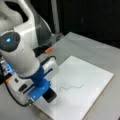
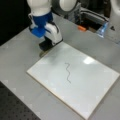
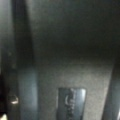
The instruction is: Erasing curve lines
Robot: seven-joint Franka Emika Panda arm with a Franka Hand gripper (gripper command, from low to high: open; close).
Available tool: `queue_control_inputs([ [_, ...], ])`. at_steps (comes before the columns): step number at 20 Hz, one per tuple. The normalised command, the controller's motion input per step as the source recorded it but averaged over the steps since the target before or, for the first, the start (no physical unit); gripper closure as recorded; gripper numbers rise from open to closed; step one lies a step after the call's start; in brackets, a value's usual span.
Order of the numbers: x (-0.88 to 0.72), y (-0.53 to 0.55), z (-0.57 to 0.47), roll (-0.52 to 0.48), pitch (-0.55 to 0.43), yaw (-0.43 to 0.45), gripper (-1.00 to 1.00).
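Note:
The curve lines are one thin dark wavy stroke (image 1: 72, 87) near the middle of the white board (image 1: 97, 72), and it shows whole in both front views (image 2: 67, 72). My gripper (image 1: 50, 95), under a blue mount, is up near the board's corner nearest the arm, at a front view's left (image 2: 45, 45). It stands a good way from the stroke. Its black tip is well above the board's edge there. The wrist view is dark; a black rectangular block (image 3: 71, 103) with faint lettering is held between my fingers at its bottom middle.
The board (image 2: 95, 82) lies on a grey table (image 1: 82, 45). A small orange piece (image 2: 81, 28) sits on the table beside the arm's base, also visible as an orange piece (image 1: 48, 50). The white arm body fills a front view's left.

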Motion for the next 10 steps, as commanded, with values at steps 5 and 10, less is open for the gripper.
queue_control_inputs([
  [5, -0.3, 0.49, -0.19, -0.14, -0.234, -0.357, 1.0],
  [10, -0.2, 0.36, -0.26, -0.068, -0.215, -0.253, 1.0],
])
